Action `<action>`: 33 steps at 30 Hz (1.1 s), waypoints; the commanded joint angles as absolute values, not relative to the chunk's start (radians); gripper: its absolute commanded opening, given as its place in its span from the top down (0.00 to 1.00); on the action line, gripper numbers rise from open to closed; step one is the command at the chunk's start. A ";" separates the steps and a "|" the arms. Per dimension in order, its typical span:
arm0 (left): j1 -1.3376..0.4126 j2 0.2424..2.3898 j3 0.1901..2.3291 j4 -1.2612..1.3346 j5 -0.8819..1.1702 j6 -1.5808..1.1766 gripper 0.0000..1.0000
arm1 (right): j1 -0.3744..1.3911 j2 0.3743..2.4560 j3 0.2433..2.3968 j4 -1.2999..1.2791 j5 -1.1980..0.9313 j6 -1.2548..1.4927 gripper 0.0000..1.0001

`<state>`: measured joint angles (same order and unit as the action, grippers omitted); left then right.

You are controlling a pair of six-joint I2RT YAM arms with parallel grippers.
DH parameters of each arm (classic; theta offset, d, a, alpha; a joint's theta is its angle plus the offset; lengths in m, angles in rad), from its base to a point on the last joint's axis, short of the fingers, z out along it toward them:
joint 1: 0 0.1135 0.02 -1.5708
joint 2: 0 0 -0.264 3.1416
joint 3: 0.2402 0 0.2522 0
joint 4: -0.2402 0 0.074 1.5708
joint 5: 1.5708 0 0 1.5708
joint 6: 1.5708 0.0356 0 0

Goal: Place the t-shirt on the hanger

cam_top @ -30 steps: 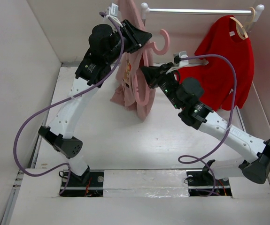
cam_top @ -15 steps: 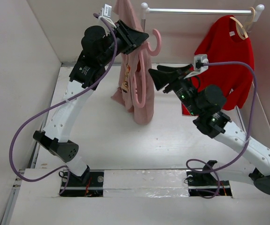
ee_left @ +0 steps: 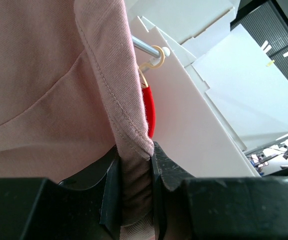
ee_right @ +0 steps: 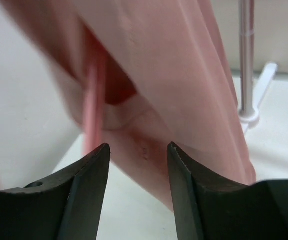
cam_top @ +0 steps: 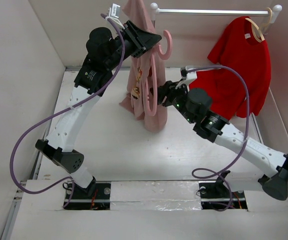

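Above the back of the bench (cam_top: 113, 145), the left hand (cam_top: 151, 39) is raised high and is pressed together on a hemmed edge of the t-shirt (cam_top: 156, 112). The left wrist view shows the fold of dusty-pink fabric (ee_left: 43, 75) pinched between the two fingers (ee_left: 166, 175). The t-shirt hangs from this grip in a long, loose drape, its lower end near the bench surface. The hanger (cam_top: 170, 46) is partly inside the garment: its curved hook projects just right of the left hand, and its thin pink frame runs down among the folds. The right hand (cam_top: 156, 92) is level with the middle of the drape, at its right side. In the right wrist view the fingers (ee_right: 91, 180) are spread, with pink cloth and one hanger bar (ee_right: 91, 105) just beyond the tips; this view is blurred and contact cannot be judged. At the far right, a red t-shirt (cam_top: 241, 65) hangs on a beige hanger (cam_top: 258, 27) from the rail (cam_top: 209, 11).
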<state>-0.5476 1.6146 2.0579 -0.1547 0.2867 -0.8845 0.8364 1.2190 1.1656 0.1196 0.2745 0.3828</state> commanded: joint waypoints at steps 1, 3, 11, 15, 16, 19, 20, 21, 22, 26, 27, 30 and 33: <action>-0.546 1.549 2.074 -0.008 0.322 -0.905 1.00 | 0.796 1.276 1.227 0.104 0.302 0.377 0.44; -0.546 1.543 2.063 -0.008 0.325 -0.908 1.00 | 0.776 1.304 1.247 0.104 0.299 0.377 0.42; -0.546 1.528 2.036 0.022 0.342 -0.920 1.00 | 0.746 1.420 1.299 0.152 0.324 0.365 0.51; -0.546 1.509 2.017 0.020 0.321 -0.910 1.00 | 0.746 1.414 1.286 0.193 0.339 0.360 0.71; -0.546 1.509 2.020 0.024 0.315 -0.910 1.00 | 0.746 1.413 1.284 0.196 0.344 0.357 0.77; -0.546 1.514 2.042 0.026 0.318 -0.914 1.00 | 0.736 1.416 1.284 0.210 0.347 0.356 0.98; -0.546 1.517 2.045 0.026 0.318 -0.914 1.00 | 0.736 1.414 1.282 0.212 0.341 0.356 1.00; -0.546 1.519 2.046 0.025 0.318 -0.916 1.00 | 0.736 1.408 1.279 0.224 0.334 0.356 1.00; -0.546 1.517 2.043 0.023 0.318 -0.916 1.00 | 0.736 1.399 1.272 0.236 0.327 0.348 1.00; -0.546 1.505 2.022 0.028 0.316 -0.919 1.00 | 0.736 1.326 1.230 0.245 0.238 0.360 0.55; -0.546 1.496 2.017 0.037 0.318 -0.920 1.00 | 0.736 1.316 1.224 0.248 0.227 0.367 0.46; -0.546 1.485 1.987 0.057 0.330 -0.930 1.00 | 0.746 1.316 1.230 0.258 0.192 0.409 0.22; -0.546 1.483 1.974 0.057 0.345 -0.934 1.00 | 0.736 1.348 1.270 0.276 0.179 0.410 0.17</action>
<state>-0.5476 1.5555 1.9690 -0.0887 0.3199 -0.9279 0.7403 1.3285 1.2255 0.2031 0.2169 0.3954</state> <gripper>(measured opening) 0.185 0.820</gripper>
